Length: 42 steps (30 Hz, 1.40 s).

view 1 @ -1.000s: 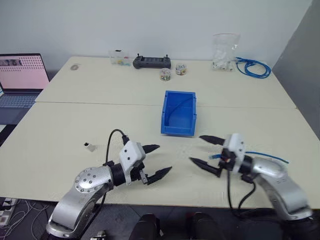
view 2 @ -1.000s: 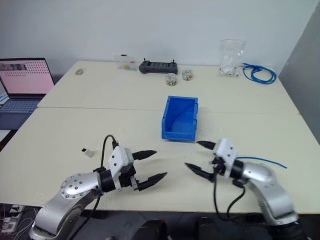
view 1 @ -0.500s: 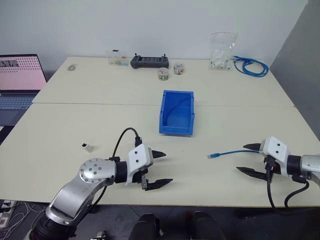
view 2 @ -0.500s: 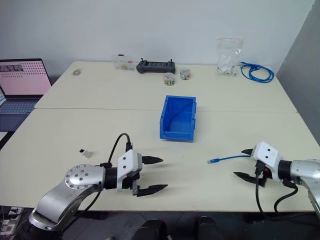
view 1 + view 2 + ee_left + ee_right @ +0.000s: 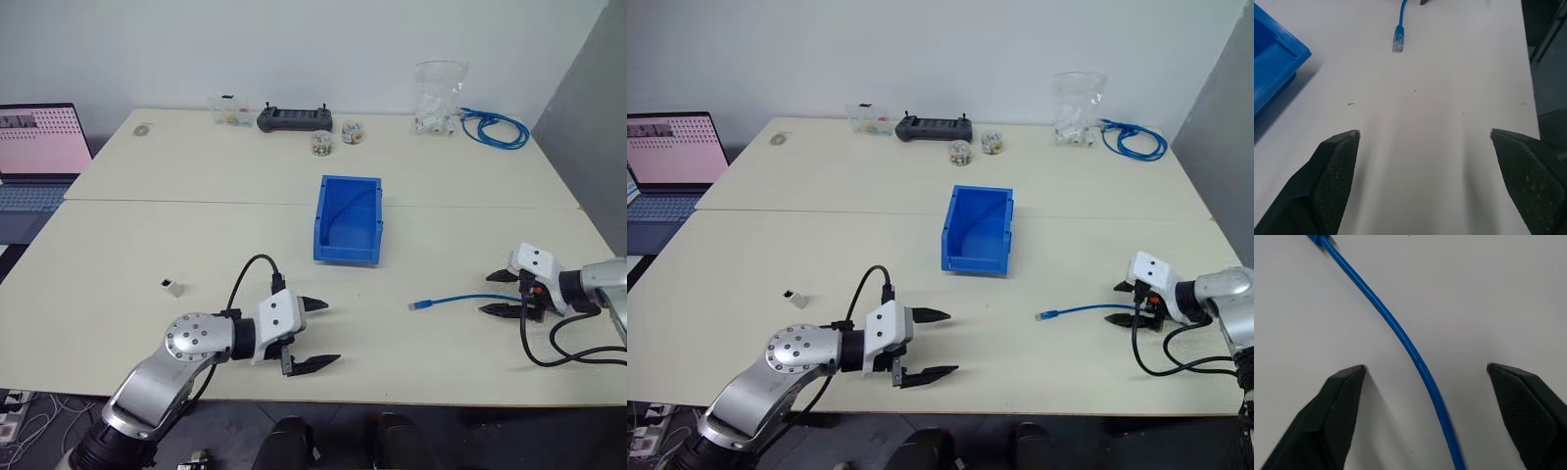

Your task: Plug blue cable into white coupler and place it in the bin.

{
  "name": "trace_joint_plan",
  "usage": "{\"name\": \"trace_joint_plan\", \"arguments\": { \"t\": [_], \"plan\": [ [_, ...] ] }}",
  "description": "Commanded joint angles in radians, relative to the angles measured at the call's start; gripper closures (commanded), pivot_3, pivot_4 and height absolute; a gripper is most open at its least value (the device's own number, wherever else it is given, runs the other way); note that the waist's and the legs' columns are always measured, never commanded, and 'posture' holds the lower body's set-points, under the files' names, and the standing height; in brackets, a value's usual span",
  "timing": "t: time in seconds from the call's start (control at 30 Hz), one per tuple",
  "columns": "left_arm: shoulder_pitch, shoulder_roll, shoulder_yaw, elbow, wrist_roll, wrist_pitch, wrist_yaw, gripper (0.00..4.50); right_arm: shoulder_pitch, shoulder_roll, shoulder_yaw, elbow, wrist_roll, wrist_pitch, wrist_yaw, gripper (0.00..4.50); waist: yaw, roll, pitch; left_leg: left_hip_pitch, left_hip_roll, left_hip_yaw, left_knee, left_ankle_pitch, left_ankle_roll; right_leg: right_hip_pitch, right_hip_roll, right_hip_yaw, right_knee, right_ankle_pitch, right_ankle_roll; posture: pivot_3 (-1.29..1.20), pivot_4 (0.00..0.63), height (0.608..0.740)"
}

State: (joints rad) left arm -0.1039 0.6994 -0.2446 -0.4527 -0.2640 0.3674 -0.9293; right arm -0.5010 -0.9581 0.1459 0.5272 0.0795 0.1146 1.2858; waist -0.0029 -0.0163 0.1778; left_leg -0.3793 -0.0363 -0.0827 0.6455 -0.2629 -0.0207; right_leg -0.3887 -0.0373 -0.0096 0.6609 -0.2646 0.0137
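White coupler [image 5: 174, 287] sits untouched at the table's [image 5: 147, 245] left; the left gripper [image 5: 315, 333] hovers about where it was, jaws spread, empty. Beyond it stands the bin [image 5: 349, 221]. The right gripper [image 5: 502, 292] has swung out rightward and now straddles the blue cable [image 5: 460, 299], jaws open
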Motion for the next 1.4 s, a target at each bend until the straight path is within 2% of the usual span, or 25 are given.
{"name": "trace_joint_plan", "arguments": {
  "t": [0.03,0.2,0.23,0.4,0.43,0.57,0.73,0.9,1.13,1.4],
  "plan": [
    [-0.011,-0.003,0.003,-0.022,0.003,-0.01,-0.002,0.0,-0.038,-0.001,0.021,0.084,-0.049,-0.045,0.029,1.5,0.0,0.0,0.0,0.0,0.0,0.0,0.0,0.0,0.0,0.0,0.0,0.0,0.0,0.0,0.0,0.0,0.15,0.74],
    [-0.011,-0.002,0.01,-0.033,-0.006,0.001,0.001,0.0,-0.047,0.0,0.019,0.093,-0.053,-0.109,0.049,3.02,0.0,0.0,0.0,0.0,0.0,0.0,0.0,0.0,0.0,0.0,0.0,0.0,0.0,0.0,0.0,0.0,0.15,0.74],
    [-0.01,-0.002,0.01,-0.033,-0.006,0.0,0.001,0.0,-0.045,0.001,0.017,0.089,-0.052,-0.112,0.049,3.11,0.0,0.0,0.0,0.0,0.0,0.0,0.0,0.0,0.0,0.0,0.0,0.0,0.0,0.001,0.0,0.0,0.15,0.74],
    [-0.018,-0.001,0.014,-0.025,-0.011,0.003,-0.004,0.0,-0.027,0.0,0.011,0.041,-0.046,-0.148,0.063,4.37,0.0,0.0,0.0,0.0,0.0,0.0,0.0,0.0,0.0,0.0,0.0,0.0,0.0,0.001,0.0,0.0,0.15,0.74],
    [-0.018,-0.001,0.015,-0.023,-0.011,0.002,-0.004,0.0,-0.023,0.0,0.009,0.028,-0.042,-0.149,0.068,4.44,-0.001,0.0,0.0,0.0,0.0,0.0,0.0,0.0,0.0,0.0,0.0,0.0,0.001,0.001,0.0,0.0,0.15,0.74],
    [0.004,0.008,0.031,-0.014,-0.009,-0.011,-0.002,0.0,0.0,-0.003,-0.001,-0.061,-0.02,-0.137,0.088,4.44,-0.001,0.0,0.0,0.0,0.0,0.0,0.0,0.0,0.0,0.0,0.0,0.0,0.001,0.001,0.0,0.0,0.15,0.74],
    [0.111,0.051,0.139,0.005,-0.02,-0.07,-0.002,0.0,0.057,0.012,-0.011,-0.343,0.061,-0.023,0.103,4.44,-0.004,0.002,0.001,0.0,0.001,0.0,0.0,0.0,0.0,-0.001,0.0,0.0,0.002,0.0,-0.001,0.0,0.15,0.74],
    [0.211,0.1,0.254,0.064,-0.008,-0.151,-0.021,0.0,0.047,0.121,0.068,-0.515,0.036,0.096,0.027,4.44,-0.003,0.002,0.002,0.001,0.002,-0.001,0.0,0.0,0.0,-0.001,0.0,-0.001,0.001,-0.001,0.002,0.0,0.15,0.74],
    [0.289,0.115,0.341,0.117,0.004,-0.235,-0.025,0.0,-0.066,0.321,0.197,-0.462,-0.031,0.228,-0.059,4.44,0.0,0.002,0.003,-0.001,0.001,-0.001,0.0,0.0,0.0,-0.002,0.0,0.0,0.001,0.001,-0.001,0.0,0.15,0.74],
    [0.309,0.095,0.346,0.166,0.033,-0.323,-0.015,0.0,-0.15,0.409,0.241,-0.349,-0.065,0.312,-0.097,4.44,0.002,0.002,0.003,-0.001,0.0,-0.002,0.0,0.0,0.0,-0.002,-0.001,-0.001,0.0,0.002,-0.003,0.0,0.15,0.74]
  ]
}}
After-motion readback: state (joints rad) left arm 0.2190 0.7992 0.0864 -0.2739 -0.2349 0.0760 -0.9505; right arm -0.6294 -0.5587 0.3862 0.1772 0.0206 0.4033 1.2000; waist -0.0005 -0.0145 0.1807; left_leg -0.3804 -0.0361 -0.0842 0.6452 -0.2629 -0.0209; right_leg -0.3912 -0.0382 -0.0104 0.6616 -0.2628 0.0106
